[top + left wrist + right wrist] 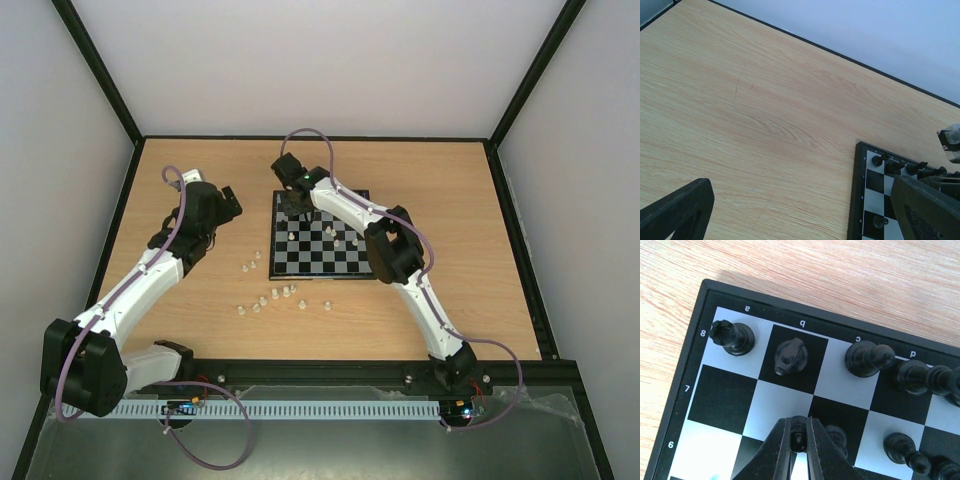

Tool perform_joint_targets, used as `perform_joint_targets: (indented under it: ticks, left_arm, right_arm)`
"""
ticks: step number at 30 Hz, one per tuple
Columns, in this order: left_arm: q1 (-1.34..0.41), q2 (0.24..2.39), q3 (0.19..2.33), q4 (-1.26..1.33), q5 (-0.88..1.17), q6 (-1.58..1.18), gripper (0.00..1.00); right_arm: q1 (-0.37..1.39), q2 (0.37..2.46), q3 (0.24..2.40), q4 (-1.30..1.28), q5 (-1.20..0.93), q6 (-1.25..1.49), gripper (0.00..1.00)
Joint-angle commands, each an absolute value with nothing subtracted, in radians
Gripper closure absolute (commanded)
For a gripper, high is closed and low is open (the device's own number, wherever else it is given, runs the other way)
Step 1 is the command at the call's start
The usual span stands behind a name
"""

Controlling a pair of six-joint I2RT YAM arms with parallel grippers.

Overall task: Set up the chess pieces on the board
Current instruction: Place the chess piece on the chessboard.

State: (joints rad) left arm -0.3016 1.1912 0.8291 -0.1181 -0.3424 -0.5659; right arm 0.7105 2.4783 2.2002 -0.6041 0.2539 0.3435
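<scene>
right fingers (775, 455) pinching a black pawn (798, 436) down at the board (689, 365), black back row (866, 359) just ahead of the tips. left fingers (680, 210) spread wide above counter (765, 100), board at their right. whitish chess pieces (270, 298) scattered on counter behind both, toward the near edge.

You are looking from the top external camera, set high behind the near edge of the desk (450, 200). It is looking steeply down and taking in the whole desk, with the board (322, 240) near its middle. Your left wrist camera is riding low over the desk's left part, facing slantwise across bare wood toward the far wall (865, 30) and catching only the board's far-left corner at its lower right. Your right wrist camera is hovering very close above that same corner, looking nearly straight down at the squares lettered a to d. All three views are sharing that corner.
</scene>
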Motion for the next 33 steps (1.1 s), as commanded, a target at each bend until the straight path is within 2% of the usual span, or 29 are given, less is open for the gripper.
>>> perform_joint_targets:
  ticks: [1,20,28,33]
  left_arm:
    - [-0.296,1.196,0.82,-0.092,-0.36,-0.57,0.0]
    - [-0.296,1.201,0.813,-0.086,-0.364,-0.575,0.01]
    - [-0.291,1.192,0.81,-0.089,-0.368,-0.577,0.01]
    - [-0.29,1.15,0.808,-0.101,-0.375,-0.579,0.01]
  right_arm:
    - [0.708,2.503,2.242,-0.631,0.24,0.337,0.92]
    - [0.712,2.516,2.258,-0.621,0.206,0.333,0.91]
    - [0.717,2.492,2.258,-0.623,0.219,0.325,0.72]
    - [0.747,2.453,2.25,-0.634,0.248,0.306,0.69]
